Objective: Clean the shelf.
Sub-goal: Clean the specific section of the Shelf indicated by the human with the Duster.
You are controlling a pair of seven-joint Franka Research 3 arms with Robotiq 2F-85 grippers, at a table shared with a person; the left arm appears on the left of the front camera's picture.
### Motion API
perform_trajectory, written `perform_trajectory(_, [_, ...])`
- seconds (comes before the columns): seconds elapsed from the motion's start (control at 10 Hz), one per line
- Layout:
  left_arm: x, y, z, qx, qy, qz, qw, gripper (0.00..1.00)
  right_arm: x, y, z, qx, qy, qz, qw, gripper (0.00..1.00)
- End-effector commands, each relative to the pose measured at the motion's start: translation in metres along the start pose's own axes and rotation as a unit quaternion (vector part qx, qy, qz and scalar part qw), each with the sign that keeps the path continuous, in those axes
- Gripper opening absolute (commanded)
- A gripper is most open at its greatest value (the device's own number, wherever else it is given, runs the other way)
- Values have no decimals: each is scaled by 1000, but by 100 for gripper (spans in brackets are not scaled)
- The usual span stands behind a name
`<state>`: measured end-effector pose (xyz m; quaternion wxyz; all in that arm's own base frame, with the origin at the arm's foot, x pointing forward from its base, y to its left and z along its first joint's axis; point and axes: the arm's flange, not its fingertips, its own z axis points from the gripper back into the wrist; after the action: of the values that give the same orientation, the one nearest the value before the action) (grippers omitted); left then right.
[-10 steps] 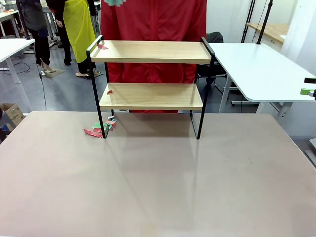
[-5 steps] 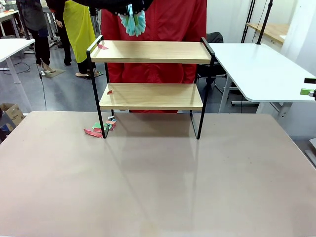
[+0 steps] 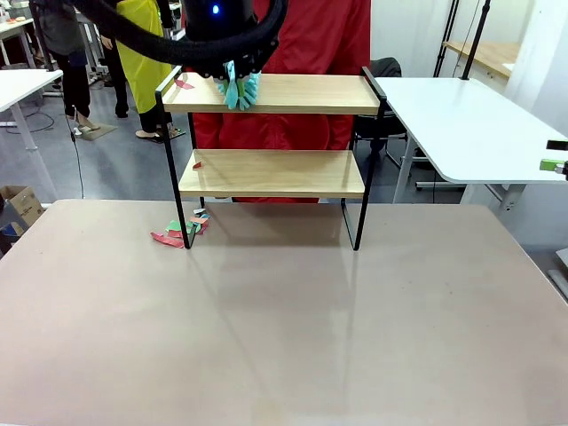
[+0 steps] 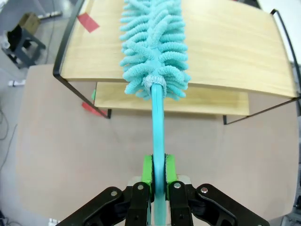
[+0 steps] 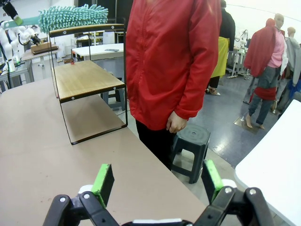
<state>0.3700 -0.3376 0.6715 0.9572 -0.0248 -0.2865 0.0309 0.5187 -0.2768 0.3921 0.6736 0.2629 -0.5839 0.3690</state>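
Your left end effector [image 4: 159, 170] clenches the teal duster [image 4: 155, 47], head over the top board of the shelf [image 3: 302, 93] (left half); your right end effector [image 5: 157, 180] hangs released.

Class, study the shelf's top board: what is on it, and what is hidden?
A teal duster, gripped by the left pincer, stretches over the top board, and a red scrap lies near one end. The wood beneath the duster's head is covered.
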Motion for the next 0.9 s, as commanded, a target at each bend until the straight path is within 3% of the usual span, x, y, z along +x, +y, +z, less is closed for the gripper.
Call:
perform_trajectory(0.0, [-1, 22, 3, -1, 17, -5, 1000, 13, 6, -1, -1, -1, 7, -4, 1000, 100])
perform_trajectory(0.3, [4, 37, 0, 38, 29, 4, 999, 13, 6, -1, -1, -1, 7, -4, 1000, 100])
perform_trajectory(0.8, [4, 62, 12, 196, -11, 42, 980, 13, 6, -1, -1, -1, 7, -4, 1000, 100])
